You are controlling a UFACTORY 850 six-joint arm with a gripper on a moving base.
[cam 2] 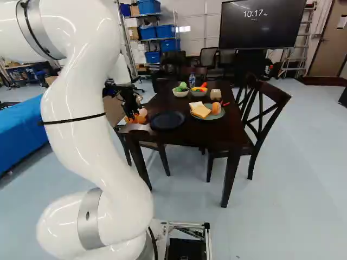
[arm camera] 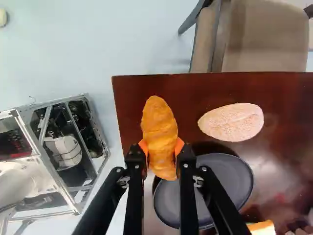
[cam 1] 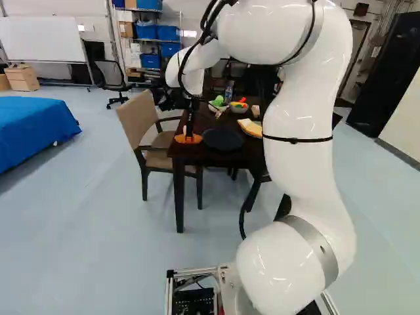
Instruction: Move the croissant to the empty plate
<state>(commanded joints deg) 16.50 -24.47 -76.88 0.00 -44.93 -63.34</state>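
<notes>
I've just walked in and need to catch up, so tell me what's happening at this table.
A white robot arm is holding a croissant in its tool, near a corner of the dark wooden table. The dark plate close by is empty, so the croissant has yet to be set down there. A pale bread roll lies on the table beside that plate.

Croissant (arm camera: 160, 125) is orange, plate (arm camera: 229, 178) dk grey, tbl (arm camera: 190, 90) brn.
</notes>
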